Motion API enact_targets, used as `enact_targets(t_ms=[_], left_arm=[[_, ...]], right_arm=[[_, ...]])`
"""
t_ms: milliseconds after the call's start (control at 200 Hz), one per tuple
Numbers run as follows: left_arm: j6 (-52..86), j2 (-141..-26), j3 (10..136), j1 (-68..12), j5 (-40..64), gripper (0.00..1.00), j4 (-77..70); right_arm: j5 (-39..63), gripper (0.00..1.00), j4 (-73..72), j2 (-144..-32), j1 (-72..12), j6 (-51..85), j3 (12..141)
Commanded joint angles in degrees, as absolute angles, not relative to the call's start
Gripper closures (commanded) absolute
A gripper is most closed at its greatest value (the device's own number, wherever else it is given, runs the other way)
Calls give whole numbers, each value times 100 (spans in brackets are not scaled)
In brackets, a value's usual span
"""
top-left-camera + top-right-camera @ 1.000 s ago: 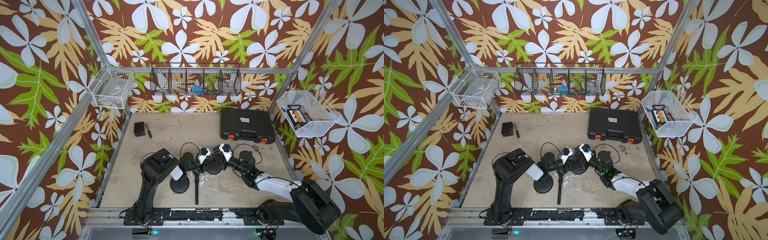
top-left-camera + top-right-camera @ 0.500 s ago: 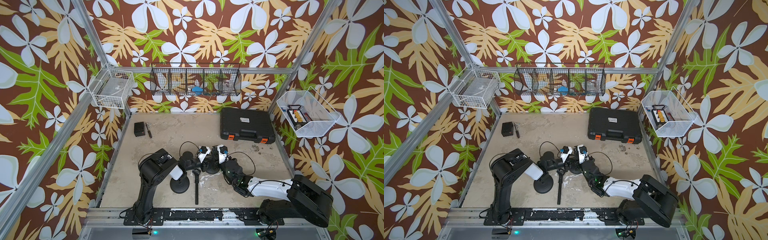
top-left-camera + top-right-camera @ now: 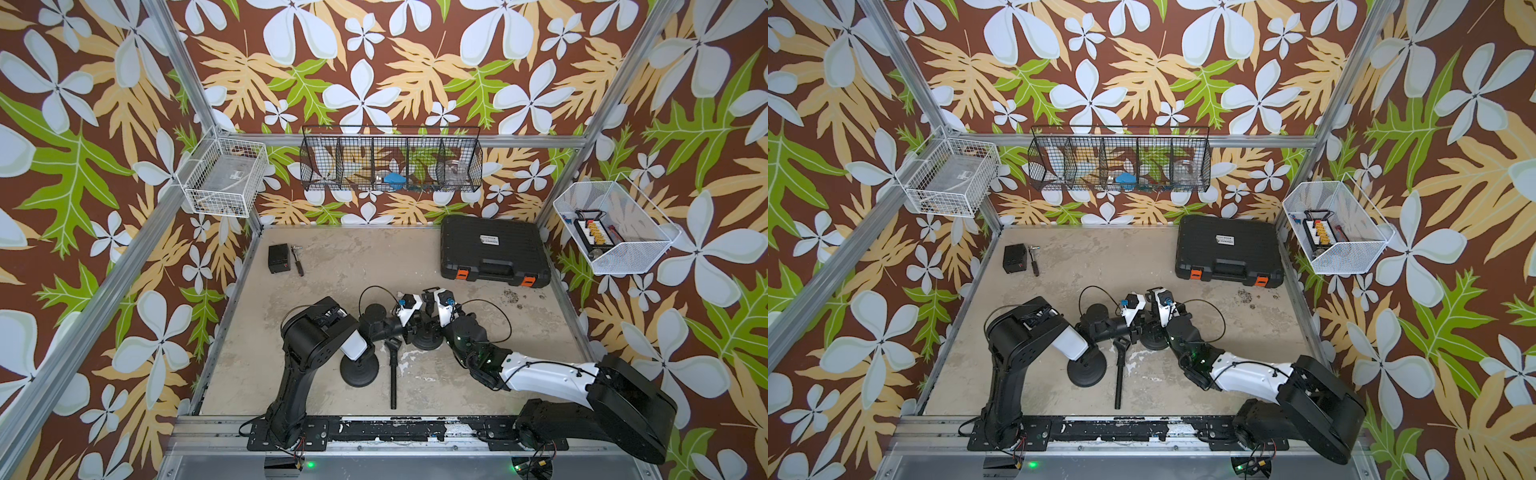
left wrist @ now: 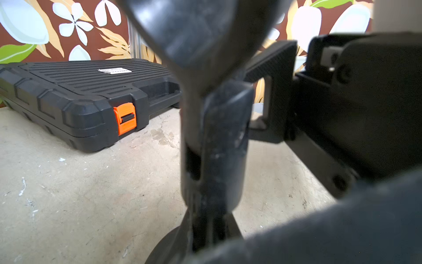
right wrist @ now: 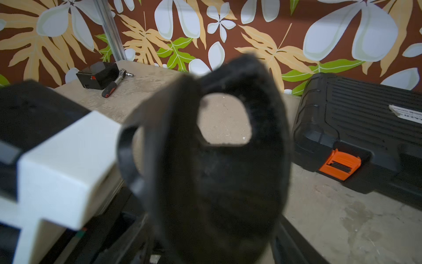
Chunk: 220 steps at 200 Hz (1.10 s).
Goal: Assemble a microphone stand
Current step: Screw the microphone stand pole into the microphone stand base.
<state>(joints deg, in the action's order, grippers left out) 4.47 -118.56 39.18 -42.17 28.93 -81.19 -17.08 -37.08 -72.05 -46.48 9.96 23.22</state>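
Flowered wallpaper closes in the worn beige table [image 3: 332, 266], and a black tool case [image 3: 494, 249] lies at its far right. Both my arms meet at the middle, where the short stand [image 4: 214, 137] stands upright on its round foot with its clip [image 5: 223, 160] on top. My left gripper [image 3: 415, 328] is pressed together at the stand's left side, with the stem right in front of my wrist camera. Whether the fingers pinch it is hidden. My right gripper [image 3: 429, 321] sits just right of the clip, and it is apart. Near left of the stand lie a loose round base [image 3: 365, 374] and, just beside it, a black pole [image 3: 392, 374] running near to far. At the far left, a small black box [image 3: 278, 257] sits just beside a ratchet [image 3: 297, 266]
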Motion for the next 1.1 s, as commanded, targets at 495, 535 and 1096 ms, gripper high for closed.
enact_targets(t_ms=[495, 535, 1096], left_arm=[[369, -11900, 3981, -4210, 2794, 88, -7605], [361, -11900, 3990, -4210, 2795, 89, -7583], [343, -11909, 4008, -4213, 2842, 88, -7541]], right_arm=[[3307, 41, -3698, -6331, -2283, -200, 1961], [3366, 41, -3709, -6451, -2278, -270, 2023], [3806, 59, -3762, -7600, -2288, -497, 2839]])
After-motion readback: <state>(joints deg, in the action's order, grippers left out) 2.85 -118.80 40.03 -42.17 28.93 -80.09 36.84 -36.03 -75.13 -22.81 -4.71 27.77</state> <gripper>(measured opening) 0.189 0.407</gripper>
